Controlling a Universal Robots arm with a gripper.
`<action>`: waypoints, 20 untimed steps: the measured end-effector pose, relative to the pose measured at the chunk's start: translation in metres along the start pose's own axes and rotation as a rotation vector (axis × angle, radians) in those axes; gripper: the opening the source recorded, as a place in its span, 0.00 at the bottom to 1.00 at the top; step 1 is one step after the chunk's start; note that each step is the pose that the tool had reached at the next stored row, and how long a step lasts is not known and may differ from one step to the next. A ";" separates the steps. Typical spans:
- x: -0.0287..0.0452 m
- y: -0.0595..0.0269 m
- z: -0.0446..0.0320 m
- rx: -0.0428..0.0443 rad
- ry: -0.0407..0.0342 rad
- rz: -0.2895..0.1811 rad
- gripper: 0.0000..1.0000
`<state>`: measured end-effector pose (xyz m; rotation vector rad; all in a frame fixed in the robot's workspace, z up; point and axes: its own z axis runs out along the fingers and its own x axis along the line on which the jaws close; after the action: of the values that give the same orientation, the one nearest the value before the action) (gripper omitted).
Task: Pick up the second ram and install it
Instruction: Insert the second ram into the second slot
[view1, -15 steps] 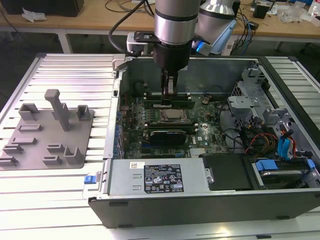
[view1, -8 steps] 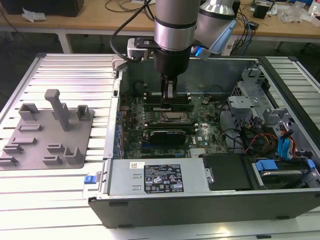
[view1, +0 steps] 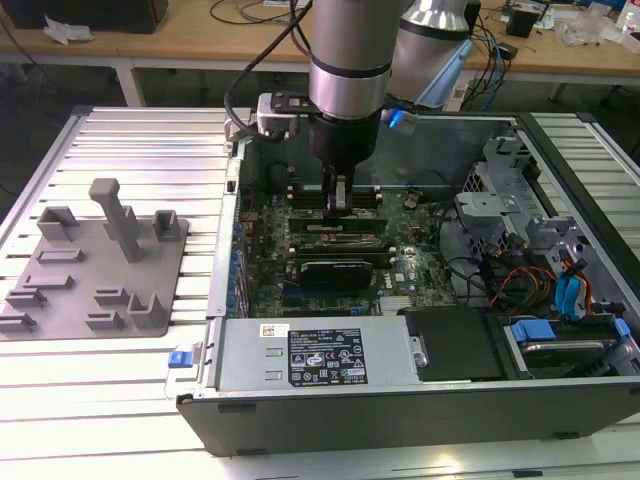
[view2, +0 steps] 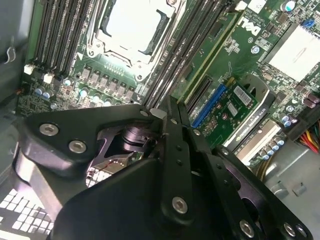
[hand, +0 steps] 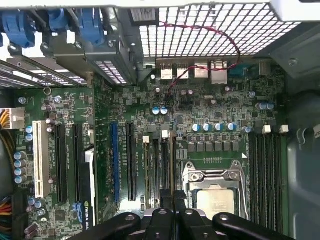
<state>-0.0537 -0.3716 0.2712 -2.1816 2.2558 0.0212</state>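
**Memory stick at its slot.** The gripper (view1: 340, 200) is shown low inside the open computer case (view1: 400, 425), directly above the motherboard (hand: 210, 110). The fingers (view2: 171, 150) are drawn nearly together and pinch the thin upper edge of the second ram (view2: 206, 57). The second ram is seen edge-on in both wrist views and runs straight out from between the fingertips. It is therefore placed directly beneath the fingers, not to either side of them.

Its long axis is aligned with the row of memory slots (hand: 155, 165) just beside the processor socket (hand: 215, 197). In the exterior view these slots run from the view's left to the view's right. The second ram is judged to stand over or in one of the slots, but it cannot be told whether it is fully seated.

The black-shrouded card (view1: 340, 270) lies nearer the case front, apart from the fingers. The grey fixture plate (view1: 100, 270) rests on the bench (view1: 130, 140), well apart at the exterior view's left.
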 end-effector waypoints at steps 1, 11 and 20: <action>0.0001 -0.0010 0.0008 0.0000 0.0000 0.000 0.09; 0.0001 -0.0097 0.0067 0.0000 0.0001 0.000 0.09; 0.0005 -0.0097 0.0149 -0.0001 0.0003 0.000 0.09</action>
<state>-0.0442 -0.3722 0.2562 -2.1819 2.2559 0.0209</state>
